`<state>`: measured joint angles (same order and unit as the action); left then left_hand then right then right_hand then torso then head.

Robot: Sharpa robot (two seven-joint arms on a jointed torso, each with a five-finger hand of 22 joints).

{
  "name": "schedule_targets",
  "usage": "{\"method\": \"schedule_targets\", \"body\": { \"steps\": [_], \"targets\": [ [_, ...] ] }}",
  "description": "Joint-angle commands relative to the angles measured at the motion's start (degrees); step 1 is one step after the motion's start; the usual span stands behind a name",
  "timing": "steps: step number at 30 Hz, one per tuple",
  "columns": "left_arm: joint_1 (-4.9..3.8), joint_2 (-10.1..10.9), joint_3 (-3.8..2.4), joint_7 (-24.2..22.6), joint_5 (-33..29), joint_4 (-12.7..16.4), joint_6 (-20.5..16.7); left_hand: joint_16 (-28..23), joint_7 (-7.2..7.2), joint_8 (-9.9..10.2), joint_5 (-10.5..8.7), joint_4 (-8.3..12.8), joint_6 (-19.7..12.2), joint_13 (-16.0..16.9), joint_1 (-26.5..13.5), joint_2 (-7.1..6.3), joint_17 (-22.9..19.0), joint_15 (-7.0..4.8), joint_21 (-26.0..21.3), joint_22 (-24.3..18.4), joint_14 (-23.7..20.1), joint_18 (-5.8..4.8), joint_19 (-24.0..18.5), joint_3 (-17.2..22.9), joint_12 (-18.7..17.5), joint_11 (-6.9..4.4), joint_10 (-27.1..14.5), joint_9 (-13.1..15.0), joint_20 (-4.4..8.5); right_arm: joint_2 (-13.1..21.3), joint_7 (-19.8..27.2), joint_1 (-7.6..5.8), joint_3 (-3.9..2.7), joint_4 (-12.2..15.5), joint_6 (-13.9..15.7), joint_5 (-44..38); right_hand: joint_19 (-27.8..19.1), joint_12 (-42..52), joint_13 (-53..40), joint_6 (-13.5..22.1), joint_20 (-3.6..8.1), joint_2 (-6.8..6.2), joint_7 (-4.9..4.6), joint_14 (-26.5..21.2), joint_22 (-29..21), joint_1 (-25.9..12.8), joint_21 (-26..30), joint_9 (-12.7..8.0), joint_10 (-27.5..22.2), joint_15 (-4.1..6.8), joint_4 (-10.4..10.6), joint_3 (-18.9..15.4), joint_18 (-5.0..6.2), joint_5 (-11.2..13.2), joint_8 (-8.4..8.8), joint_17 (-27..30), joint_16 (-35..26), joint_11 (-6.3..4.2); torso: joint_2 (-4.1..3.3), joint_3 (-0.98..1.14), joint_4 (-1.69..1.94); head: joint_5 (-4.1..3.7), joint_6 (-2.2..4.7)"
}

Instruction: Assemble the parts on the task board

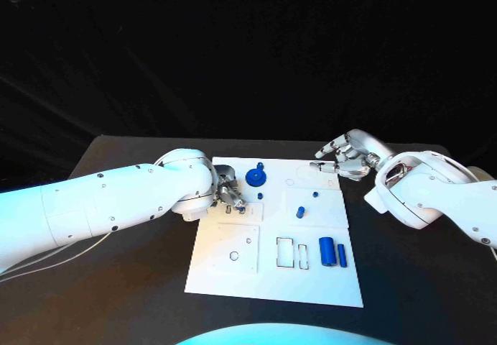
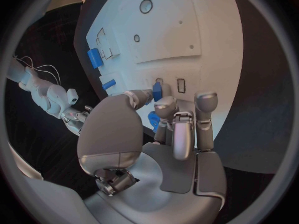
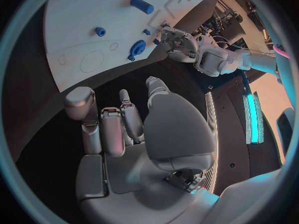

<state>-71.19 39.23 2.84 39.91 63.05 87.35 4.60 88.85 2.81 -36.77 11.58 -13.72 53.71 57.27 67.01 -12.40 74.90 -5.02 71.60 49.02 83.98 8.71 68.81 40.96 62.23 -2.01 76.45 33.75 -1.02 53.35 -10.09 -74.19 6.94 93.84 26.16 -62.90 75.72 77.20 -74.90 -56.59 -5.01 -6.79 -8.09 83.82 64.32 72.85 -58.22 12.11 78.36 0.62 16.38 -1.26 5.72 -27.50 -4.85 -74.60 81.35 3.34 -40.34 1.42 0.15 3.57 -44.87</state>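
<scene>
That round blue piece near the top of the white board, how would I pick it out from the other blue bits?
Start at the white task board in the middle of the black table. Near its far edge, just beyond the left hand, sits the round blue part. It is a flat disc, while the other blue pieces, such as the blue cylinder, are straight little bars and pegs.

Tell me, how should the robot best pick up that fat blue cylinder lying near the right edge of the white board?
Probably from straight above, pinching the blue cylinder across its round sides at mid-length. It lies flat on the task board, and a slimmer blue piece sits close beside it, so fingers must fit that narrow gap.
</scene>
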Motion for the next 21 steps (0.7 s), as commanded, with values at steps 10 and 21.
{"method": "schedule_targets", "body": {
  "steps": [10,21],
  "targets": [
    [0.16,-0.5,-0.02,0.8,1.0,-0.2,0.5,0.3,-1.02,-1.0,-0.32,8.7,0.1,0.1,-2.0,-0.11,13.6,-0.37,0.4,0.1,5.6,-1.03,0.5,8.0,0.6,-0.30,0.7,0.5,0.12,0.1,0.0,0.07,0.01,0.1,-0.7,-0.5,-0.4,-0.2,-1.2,-0.2,-0.04,0.39,0.10,2.5,-0.1,-0.4,0.2,0.1,-0.3,0.40,0.0,-0.2,1.14,-0.1,-0.32,0.0,-0.3,-0.09,-0.03,0.04,-0.04,-0.14,-0.04],
    [0.17,-0.6,-0.02,1.4,1.2,-0.3,1.9,0.4,-1.36,-1.5,-0.38,8.2,0.1,0.4,-3.3,-0.49,13.8,-0.56,0.4,0.2,5.7,-1.06,0.6,6.7,1.0,-0.54,0.9,0.6,0.18,0.2,0.0,0.07,0.01,0.2,-0.7,-0.5,-0.4,-0.2,-1.3,-0.2,-0.04,0.46,0.11,2.5,-0.1,-0.4,0.3,0.1,-0.2,0.41,0.0,-0.3,1.14,-0.2,-0.35,0.0,-0.3,-0.10,0.02,0.06,-0.01,-0.13,-0.28]
  ]
}}
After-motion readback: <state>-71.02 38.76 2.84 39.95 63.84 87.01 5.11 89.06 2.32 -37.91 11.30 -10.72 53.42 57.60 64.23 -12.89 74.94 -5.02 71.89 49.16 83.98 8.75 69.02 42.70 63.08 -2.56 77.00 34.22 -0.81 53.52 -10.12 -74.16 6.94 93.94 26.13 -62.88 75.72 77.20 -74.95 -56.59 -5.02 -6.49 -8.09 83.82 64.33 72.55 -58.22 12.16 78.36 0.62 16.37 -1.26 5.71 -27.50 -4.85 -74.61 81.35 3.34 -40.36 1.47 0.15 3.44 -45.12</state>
